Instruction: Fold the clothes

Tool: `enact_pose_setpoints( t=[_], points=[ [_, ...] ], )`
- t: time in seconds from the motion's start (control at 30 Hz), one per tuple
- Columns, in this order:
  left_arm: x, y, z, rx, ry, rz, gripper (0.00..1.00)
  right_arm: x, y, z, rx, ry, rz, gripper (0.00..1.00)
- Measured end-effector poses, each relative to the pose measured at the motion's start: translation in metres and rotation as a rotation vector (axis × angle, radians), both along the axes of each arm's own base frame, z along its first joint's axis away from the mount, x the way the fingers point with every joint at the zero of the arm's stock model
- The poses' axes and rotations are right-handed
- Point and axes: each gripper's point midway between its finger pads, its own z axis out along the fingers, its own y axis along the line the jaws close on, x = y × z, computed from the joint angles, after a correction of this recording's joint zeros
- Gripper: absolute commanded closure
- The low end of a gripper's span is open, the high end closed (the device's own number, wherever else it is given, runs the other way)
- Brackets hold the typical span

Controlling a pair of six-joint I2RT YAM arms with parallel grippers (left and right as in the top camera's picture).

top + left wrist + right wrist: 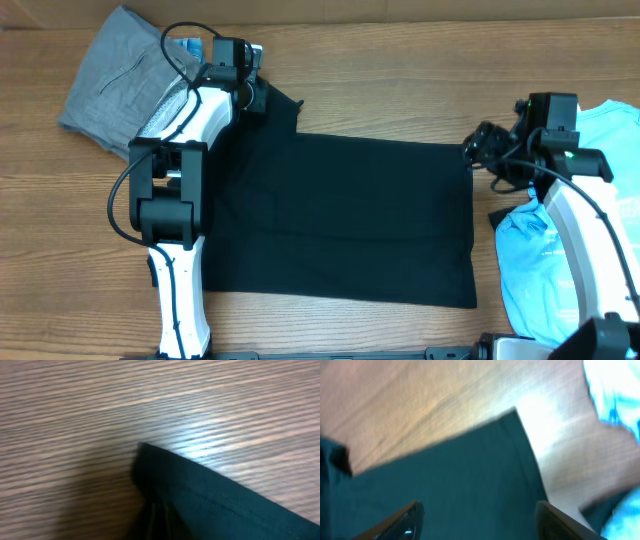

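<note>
A: Surface?

B: Wood table [380,90], mid-brown. Seen from overhead the grain runs left to right, and the top fills nearly the whole view.

A: Past the far edge?

B: Pale tan strip [420,10] along the top. Wall or board, cannot tell.

A: Light?

B: Even from overhead, soft shadows. Left wrist view: grain close up, greyer, with a white glare [200,435] on it. Right wrist view is blurred: warm orange-brown wood, and a washed-out bright patch [545,410] toward the upper right.
</note>
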Motion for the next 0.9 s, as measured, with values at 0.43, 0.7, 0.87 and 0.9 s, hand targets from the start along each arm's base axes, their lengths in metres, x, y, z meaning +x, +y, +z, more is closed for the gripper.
enact_pose_setpoints(
  t=[0.43, 0.7, 0.87, 0.9],
  points=[
    [-0.038, 0.000, 0.042, -0.008, 0.111, -0.012, 0.96, 0.067, -0.025, -0.034, -0.099, -0.115, -0.062, 0.27],
    [-0.056, 0.010, 0.146, 0.015, -0.015, 0.012, 0.96, 0.078, -0.027, -0.093, -0.102, -0.031, -0.059, 0.27],
    [-0.072, 0.015, 0.149, 0.035, 0.033, 0.021, 0.96, 0.076, -0.020, -0.122, -0.067, 0.025, -0.036, 0.32],
    [-0.074, 0.016, 0.147, 0.040, 0.044, 0.023, 0.96, 0.075, -0.020, -0.127, -0.064, 0.035, -0.034, 0.44]
  ],
)
